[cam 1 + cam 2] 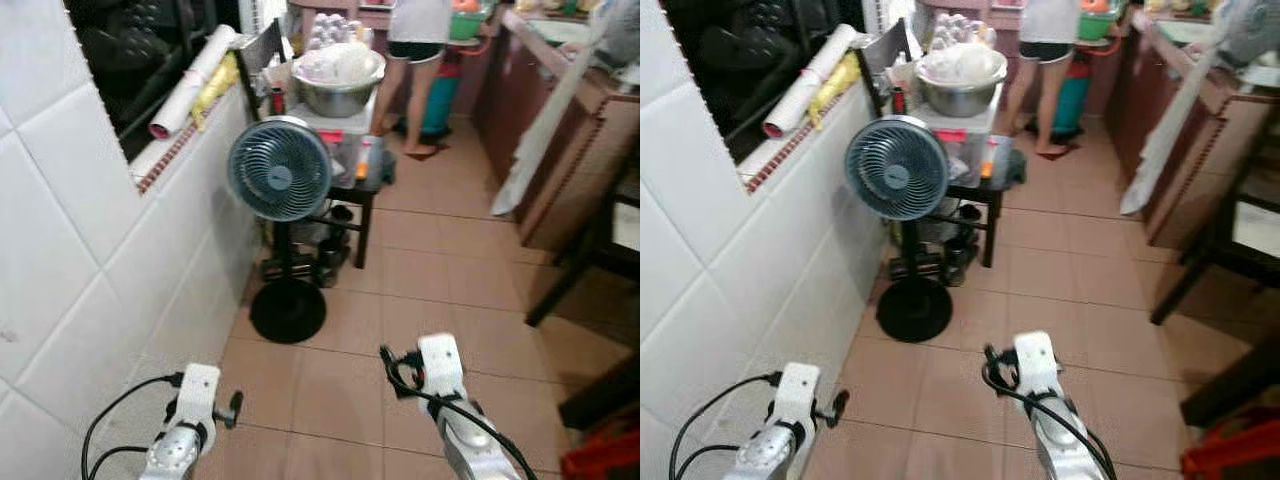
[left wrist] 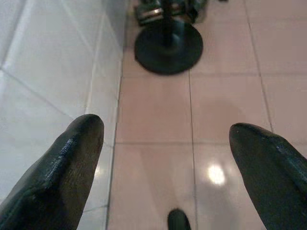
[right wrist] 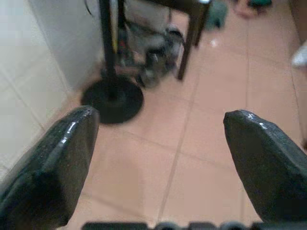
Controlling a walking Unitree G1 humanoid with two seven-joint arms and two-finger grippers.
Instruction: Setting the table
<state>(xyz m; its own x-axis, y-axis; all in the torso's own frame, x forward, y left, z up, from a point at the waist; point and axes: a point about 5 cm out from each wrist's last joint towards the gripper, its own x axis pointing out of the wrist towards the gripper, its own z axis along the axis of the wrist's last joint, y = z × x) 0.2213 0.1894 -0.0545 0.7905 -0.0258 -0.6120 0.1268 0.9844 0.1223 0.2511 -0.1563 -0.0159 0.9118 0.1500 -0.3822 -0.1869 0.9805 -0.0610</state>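
My left gripper point(image 2: 165, 127) is open over the pink floor tiles, close to the white tiled wall point(image 1: 80, 250), with nothing between its black fingers. Just as empty, my right gripper point(image 3: 160, 115) is open above the tiles and faces the fan's round base point(image 3: 112, 98). Both silver arms, left point(image 1: 190, 420) and right point(image 1: 445, 390), reach forward low in the eye views. A large steel bowl point(image 1: 338, 85) with white things in it stands on stacked boxes on a small black side table point(image 1: 375, 190) ahead.
A standing fan point(image 1: 279, 170) is in front of the side table by the wall. A person point(image 1: 418, 40) stands at the far end of the passage. A brown counter point(image 1: 560, 150) and dark furniture legs point(image 1: 590, 260) line the right side. A red object point(image 1: 605, 455) lies at the lower right.
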